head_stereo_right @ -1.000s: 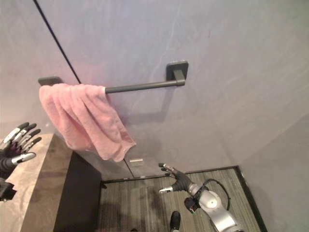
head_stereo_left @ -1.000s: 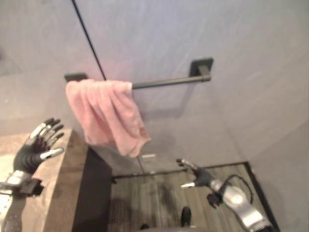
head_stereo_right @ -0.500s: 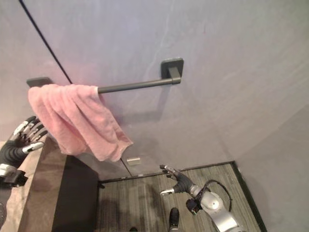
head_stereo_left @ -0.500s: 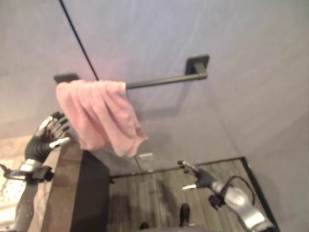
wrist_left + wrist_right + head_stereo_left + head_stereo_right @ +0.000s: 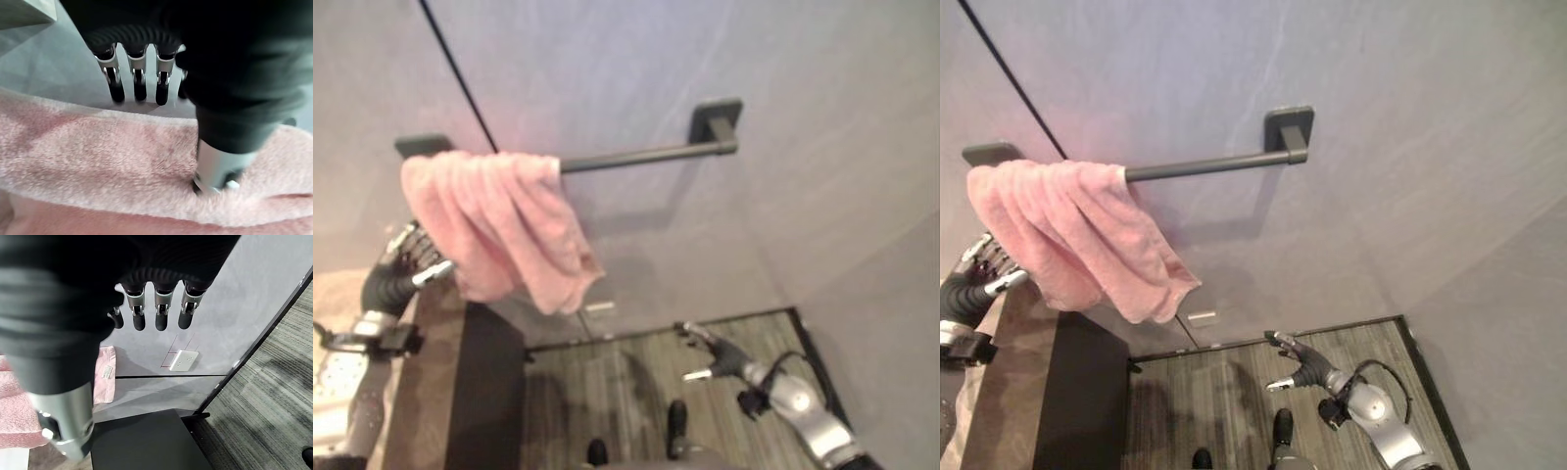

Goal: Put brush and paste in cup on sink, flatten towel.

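**Left hand at the bunched towel; flattening not yet done**

Left eye view: The pink towel (image 5: 499, 227) is hanging bunched at the left end of the dark towel bar (image 5: 646, 155) on the grey wall, leaving the right part of the bar bare. The left hand (image 5: 403, 266) is reaching up at the towel's lower left edge, above the brown counter (image 5: 435, 392); its fingertips are lying against or behind the cloth, so contact is hard to read here. The right hand (image 5: 710, 355) is hanging low on the right over the dark floor, well apart from the towel.

Right eye view: Same layout. The towel (image 5: 1072, 235) is sitting in folds, one corner drooping lowest on the right side. No cup, brush or paste is appearing, so that part of the task cannot be judged; no container is in sight.

Left wrist view: The left hand's fingers (image 5: 138, 83) are extending straight, spread open above the towel (image 5: 98, 161), with the thumb (image 5: 217, 169) pressing into the pile. Nothing is being pinched.

Right wrist view: The right hand's fingers (image 5: 161, 313) are hanging straight and relaxed, holding nothing; a wall plate (image 5: 184, 360) and the black cabinet side (image 5: 142, 440) are lying beyond.

Judgement: the towel step is only starting; spreading along the bar is left.
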{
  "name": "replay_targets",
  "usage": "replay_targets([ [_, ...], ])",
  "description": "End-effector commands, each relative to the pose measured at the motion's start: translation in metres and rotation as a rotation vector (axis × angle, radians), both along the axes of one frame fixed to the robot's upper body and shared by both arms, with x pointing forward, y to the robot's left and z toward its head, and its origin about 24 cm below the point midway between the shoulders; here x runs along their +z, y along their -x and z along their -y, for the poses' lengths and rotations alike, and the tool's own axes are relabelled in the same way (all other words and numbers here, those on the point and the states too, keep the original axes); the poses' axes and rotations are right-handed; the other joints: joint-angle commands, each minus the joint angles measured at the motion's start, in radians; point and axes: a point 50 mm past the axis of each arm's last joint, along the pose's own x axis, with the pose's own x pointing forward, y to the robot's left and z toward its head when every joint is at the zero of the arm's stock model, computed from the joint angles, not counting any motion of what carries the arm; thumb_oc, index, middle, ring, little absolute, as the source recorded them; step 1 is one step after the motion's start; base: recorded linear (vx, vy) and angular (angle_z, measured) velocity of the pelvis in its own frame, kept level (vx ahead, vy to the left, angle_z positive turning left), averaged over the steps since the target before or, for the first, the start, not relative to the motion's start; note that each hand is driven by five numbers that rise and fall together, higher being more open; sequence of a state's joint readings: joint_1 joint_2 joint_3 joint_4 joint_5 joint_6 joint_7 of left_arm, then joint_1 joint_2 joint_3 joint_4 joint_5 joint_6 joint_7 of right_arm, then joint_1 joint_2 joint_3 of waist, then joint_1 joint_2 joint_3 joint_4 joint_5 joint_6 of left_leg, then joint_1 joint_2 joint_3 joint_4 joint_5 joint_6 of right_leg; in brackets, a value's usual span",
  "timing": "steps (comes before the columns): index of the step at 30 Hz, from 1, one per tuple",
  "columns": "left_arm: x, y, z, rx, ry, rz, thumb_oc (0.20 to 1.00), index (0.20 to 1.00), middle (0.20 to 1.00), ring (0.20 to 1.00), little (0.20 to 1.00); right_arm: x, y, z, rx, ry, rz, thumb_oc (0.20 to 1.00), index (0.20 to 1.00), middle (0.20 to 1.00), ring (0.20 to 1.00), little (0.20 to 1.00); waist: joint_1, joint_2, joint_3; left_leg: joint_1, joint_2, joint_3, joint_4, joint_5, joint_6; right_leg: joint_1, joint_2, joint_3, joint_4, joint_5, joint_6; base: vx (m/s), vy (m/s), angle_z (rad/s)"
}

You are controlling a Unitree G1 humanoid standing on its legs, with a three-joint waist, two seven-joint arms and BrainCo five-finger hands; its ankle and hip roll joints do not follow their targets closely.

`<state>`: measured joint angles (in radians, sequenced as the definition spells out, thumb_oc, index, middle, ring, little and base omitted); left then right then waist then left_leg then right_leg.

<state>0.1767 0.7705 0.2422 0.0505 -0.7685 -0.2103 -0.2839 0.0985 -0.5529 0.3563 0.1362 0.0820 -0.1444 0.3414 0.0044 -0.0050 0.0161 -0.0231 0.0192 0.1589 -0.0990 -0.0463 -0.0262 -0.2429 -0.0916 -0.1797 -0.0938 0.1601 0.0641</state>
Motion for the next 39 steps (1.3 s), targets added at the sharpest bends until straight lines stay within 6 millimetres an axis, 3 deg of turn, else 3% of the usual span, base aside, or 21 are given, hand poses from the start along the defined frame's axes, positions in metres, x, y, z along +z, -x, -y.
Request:
replay_targets([
  [1, 0.03, -0.018, 0.006, -0.064, -0.059, 0.113, 0.432, 0.432, 0.432, 0.432, 0.432, 0.018, -0.009, -0.011, 0.047, -0.06, 0.08, 1.0, 1.0, 1.0, 1.0, 1.0, -0.011, 0.004, 0.007, -0.012, 0.009, -0.039, 0.012, -0.022, 0.021, 0.131, -0.076, -0.05, 0.006, -0.086, 0.105, 0.07, -0.001, -0.02],
  [2, 0.03, -0.019, 0.008, -0.072, -0.059, 0.112, 0.438, 0.438, 0.438, 0.438, 0.438, 0.018, -0.009, -0.011, 0.051, -0.062, 0.079, 1.0, 1.0, 1.0, 1.0, 1.0, -0.013, 0.004, 0.007, -0.009, 0.01, -0.037, 0.012, -0.023, 0.021, 0.132, -0.075, -0.049, 0.006, -0.088, 0.105, 0.07, -0.001, -0.02],
  [4, 0.029, -0.022, 0.012, -0.096, -0.061, 0.103, 0.36, 0.36, 0.36, 0.36, 0.36, 0.017, -0.008, -0.013, 0.055, -0.061, 0.074, 1.0, 1.0, 1.0, 1.0, 1.0, -0.017, 0.004, 0.006, -0.003, 0.012, -0.035, 0.012, -0.026, 0.02, 0.137, -0.073, -0.049, 0.006, -0.089, 0.105, 0.05, -0.002, -0.03],
  [5, 0.029, -0.023, 0.014, -0.106, -0.064, 0.099, 0.376, 0.376, 0.376, 0.376, 0.376, 0.017, -0.008, -0.013, 0.057, -0.063, 0.072, 1.0, 1.0, 1.0, 1.0, 1.0, -0.019, 0.003, 0.006, -0.003, 0.013, -0.033, 0.012, -0.027, 0.02, 0.138, -0.072, -0.05, 0.006, -0.09, 0.105, 0.05, -0.004, -0.05],
  [6, 0.028, -0.023, 0.016, -0.113, -0.062, 0.097, 0.316, 0.316, 0.316, 0.316, 0.316, 0.016, -0.008, -0.014, 0.058, -0.065, 0.069, 1.0, 1.0, 1.0, 1.0, 1.0, -0.02, 0.002, 0.005, -0.001, 0.013, -0.034, 0.012, -0.027, 0.019, 0.139, -0.072, -0.05, 0.006, -0.091, 0.105, 0.05, -0.002, -0.06],
  [7, 0.028, -0.024, 0.016, -0.117, -0.062, 0.094, 0.2, 0.2, 0.2, 0.2, 0.2, 0.016, -0.007, -0.014, 0.06, -0.067, 0.065, 1.0, 1.0, 1.0, 1.0, 1.0, -0.02, 0.002, 0.005, 0.0, 0.013, -0.034, 0.012, -0.028, 0.018, 0.14, -0.071, -0.05, 0.006, -0.092, 0.105, 0.05, -0.003, -0.11],
  [14, 0.031, -0.022, 0.014, -0.12, -0.098, 0.09, 0.2, 0.2, 0.2, 0.2, 0.2, 0.016, -0.007, -0.015, 0.059, -0.078, 0.064, 1.0, 1.0, 1.0, 1.0, 1.0, -0.019, 0.004, 0.001, 0.014, 0.014, -0.036, 0.012, -0.034, 0.017, 0.155, -0.069, -0.053, 0.006, -0.099, 0.105, 0.02, -0.001, -0.04],
  [21, 0.037, -0.01, 0.007, -0.119, -0.13, 0.103, 0.2, 0.2, 0.2, 0.2, 0.2, 0.046, -0.018, -0.019, 0.031, -0.288, 0.138, 1.0, 1.0, 1.0, 1.0, 1.0, -0.008, 0.003, -0.009, 0.035, 0.015, -0.042, 0.012, -0.039, 0.017, 0.185, -0.07, -0.063, 0.006, -0.108, 0.103, 0.0, 0.007, 0.01],
  [25, 0.024, -0.009, 0.01, -0.111, -0.054, 0.079, 0.2, 0.2, 0.2, 0.2, 0.2, 0.087, -0.042, -0.055, 0.16, -0.513, 0.167, 1.0, 1.0, 1.0, 1.0, 1.0, 0.019, -0.01, -0.018, 0.047, 0.012, -0.058, 0.012, -0.041, 0.021, 0.213, -0.077, -0.082, 0.006, -0.114, 0.098, -0.04, 0.035, 0.12],
  [28, 0.019, -0.016, 0.018, -0.135, -0.024, 0.062, 0.2, 0.2, 0.2, 0.2, 0.2, 0.102, -0.058, -0.08, 0.235, -0.585, 0.135, 1.0, 1.0, 1.0, 1.0, 1.0, 0.04, -0.021, -0.022, 0.051, 0.007, -0.066, 0.012, -0.04, 0.023, 0.224, -0.082, -0.094, 0.006, -0.114, 0.094, -0.04, 0.039, 0.1],
  [33, 0.027, -0.031, 0.031, -0.184, -0.004, 0.08, 0.2, 0.2, 0.2, 0.2, 0.2, 0.125, -0.077, -0.118, 0.333, -0.652, 0.087, 1.0, 1.0, 1.0, 1.0, 1.0, 0.07, -0.041, -0.014, 0.034, -0.003, -0.086, 0.012, -0.033, 0.027, 0.223, -0.092, -0.111, 0.006, -0.109, 0.09, -0.06, 0.038, 0.1],
  [39, 0.043, -0.048, 0.051, -0.25, 0.029, 0.136, 0.2, 0.2, 0.2, 0.2, 0.2, 0.147, -0.093, -0.143, 0.361, -0.698, 0.076, 1.0, 1.0, 1.0, 1.0, 1.0, 0.093, -0.056, 0.008, -0.021, -0.022, -0.124, 0.012, -0.011, 0.029, 0.198, -0.109, -0.135, 0.006, -0.091, 0.088, -0.1, 0.035, 0.12],
])
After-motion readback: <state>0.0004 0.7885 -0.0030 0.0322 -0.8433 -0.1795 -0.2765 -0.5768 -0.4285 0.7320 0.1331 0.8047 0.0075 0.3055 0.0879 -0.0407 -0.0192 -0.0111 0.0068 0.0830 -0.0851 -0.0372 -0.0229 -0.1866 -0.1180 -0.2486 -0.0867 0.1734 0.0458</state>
